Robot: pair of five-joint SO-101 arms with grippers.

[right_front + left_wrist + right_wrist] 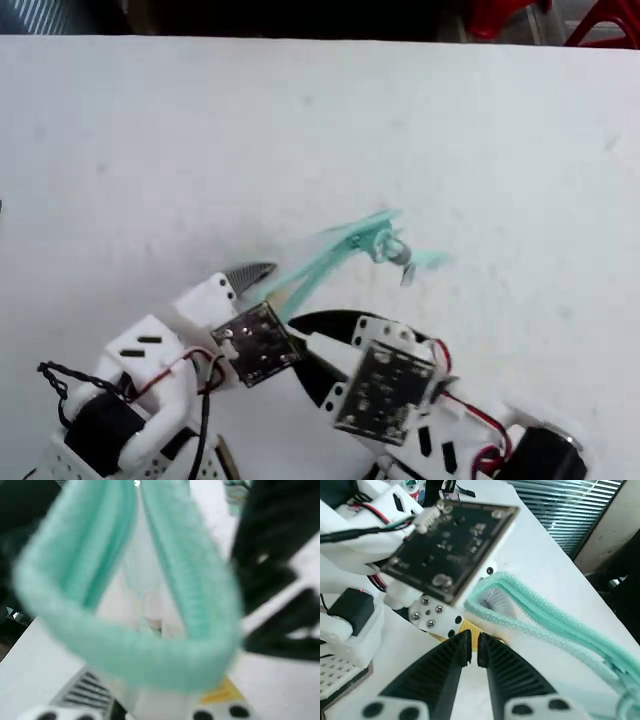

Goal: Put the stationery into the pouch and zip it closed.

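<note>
Jaws on your right gripper (474, 644) are nearly closed and empty, tips just beside the pouch's (555, 626) near end, its length running away.

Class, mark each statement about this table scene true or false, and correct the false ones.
1. The pouch is teal. True.
2. The pouch is zipped fully shut. False: its mouth gapes open in the left wrist view.
3. The right end effector has its jaws spread wide. False: they are nearly together.
4. A small metal ring hangs at one end of the pouch. True.
</note>
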